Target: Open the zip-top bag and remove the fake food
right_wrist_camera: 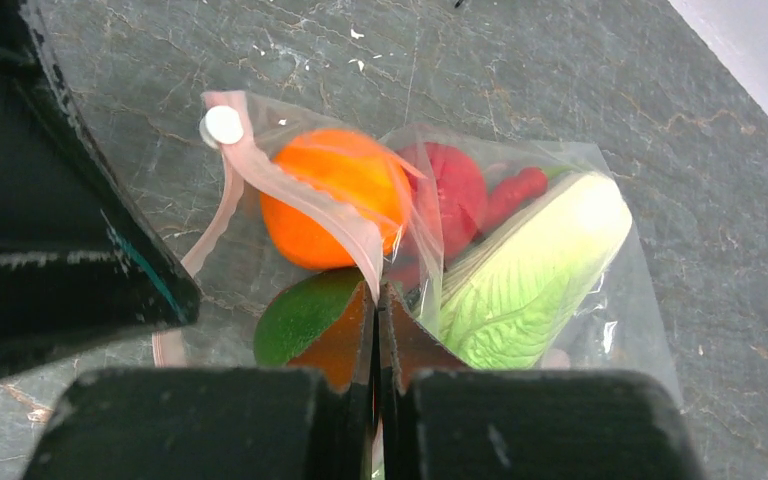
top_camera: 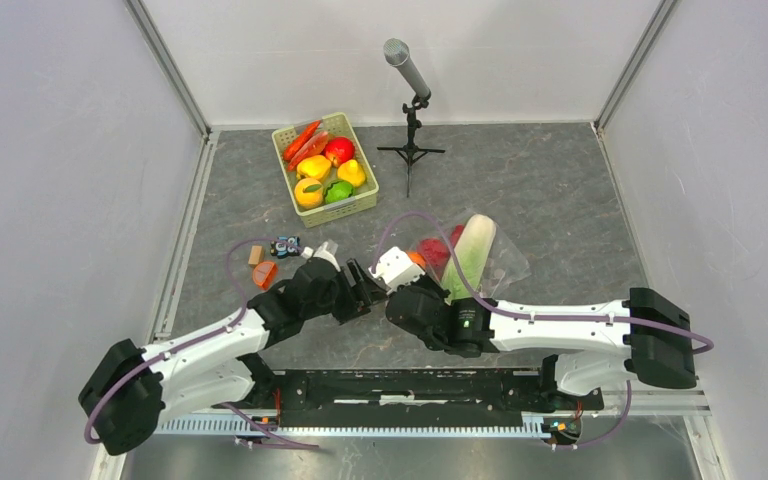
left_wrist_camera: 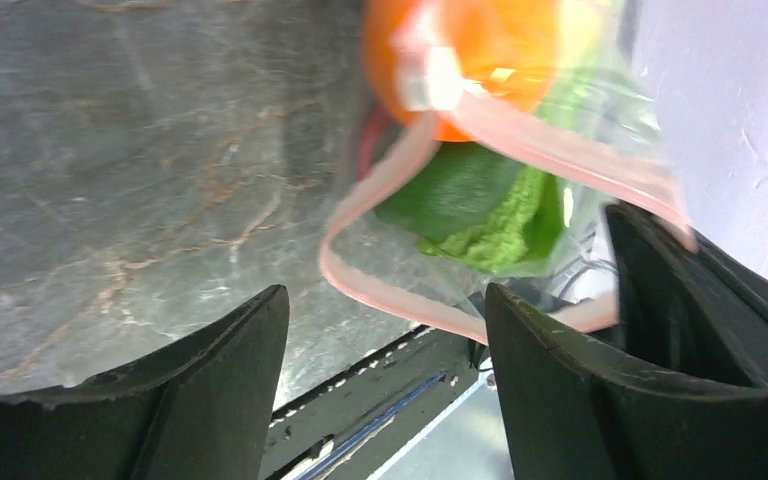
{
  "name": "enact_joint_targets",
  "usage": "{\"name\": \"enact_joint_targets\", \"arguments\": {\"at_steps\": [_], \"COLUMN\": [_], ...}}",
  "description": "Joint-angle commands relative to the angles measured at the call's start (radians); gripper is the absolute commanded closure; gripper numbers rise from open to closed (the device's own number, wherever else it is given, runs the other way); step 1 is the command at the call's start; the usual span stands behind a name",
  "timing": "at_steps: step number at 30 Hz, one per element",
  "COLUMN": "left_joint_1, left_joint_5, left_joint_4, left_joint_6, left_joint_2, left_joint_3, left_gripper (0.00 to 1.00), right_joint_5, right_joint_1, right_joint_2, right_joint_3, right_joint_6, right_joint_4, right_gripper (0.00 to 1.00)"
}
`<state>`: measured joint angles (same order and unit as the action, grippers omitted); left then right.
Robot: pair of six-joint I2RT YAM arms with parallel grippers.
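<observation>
The zip-top bag (top_camera: 495,262) lies right of the table's centre, its pink zip strip (right_wrist_camera: 305,200) gaping open. Inside are an orange (right_wrist_camera: 330,200), a dark green fruit (right_wrist_camera: 300,315), a red piece (right_wrist_camera: 460,190) and a white-and-green cabbage (right_wrist_camera: 530,270). The cabbage (top_camera: 473,252) also shows from above. My right gripper (right_wrist_camera: 378,288) is shut on the upper lip of the zip strip. My left gripper (left_wrist_camera: 385,295) is open at the bag's mouth, with the lower lip of the strip (left_wrist_camera: 400,310) running between its fingers. In the top view both grippers meet at the bag's near-left corner (top_camera: 385,285).
A green lattice basket (top_camera: 358,205) with peppers and other toy produce stands at the back. A microphone on a tripod (top_camera: 411,110) stands beside it. Small loose toy pieces (top_camera: 264,270) lie at the left. Side walls close in the table.
</observation>
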<state>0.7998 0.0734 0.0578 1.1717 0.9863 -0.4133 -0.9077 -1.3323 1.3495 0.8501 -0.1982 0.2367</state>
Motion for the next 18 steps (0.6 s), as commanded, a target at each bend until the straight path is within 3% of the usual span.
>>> {"name": "enact_joint_targets", "arguments": {"at_steps": [1, 3, 9, 14, 18], "left_joint_1": [0.102, 0.132, 0.189, 0.203, 0.205], "left_joint_5": [-0.201, -0.260, -0.241, -0.267, -0.265], "left_joint_4": [0.065, 0.087, -0.047, -0.135, -0.246], "left_joint_6": [-0.030, -0.038, -0.027, -0.052, -0.124], "left_joint_2": [-0.028, -0.037, 0.033, 0.117, 0.181], "left_joint_3": [-0.115, -0.127, -0.129, -0.148, -0.155], "left_gripper": [0.25, 0.28, 0.45, 0.47, 0.43], "right_joint_5": [0.029, 0.043, 0.071, 0.102, 0.140], "right_joint_1": [0.027, 0.032, 0.039, 0.042, 0.042], "right_joint_2": [-0.045, -0.052, -0.055, -0.045, -0.046], "right_joint_3": [-0.008, -0.004, 0.023, 0.038, 0.043], "right_joint_6": [-0.020, -0.020, -0.022, -0.030, -0.043], "right_joint_4": [-0.077, -0.085, -0.094, -0.093, -0.091], "right_gripper": [1.00, 1.00, 1.00, 1.00, 1.00]}}
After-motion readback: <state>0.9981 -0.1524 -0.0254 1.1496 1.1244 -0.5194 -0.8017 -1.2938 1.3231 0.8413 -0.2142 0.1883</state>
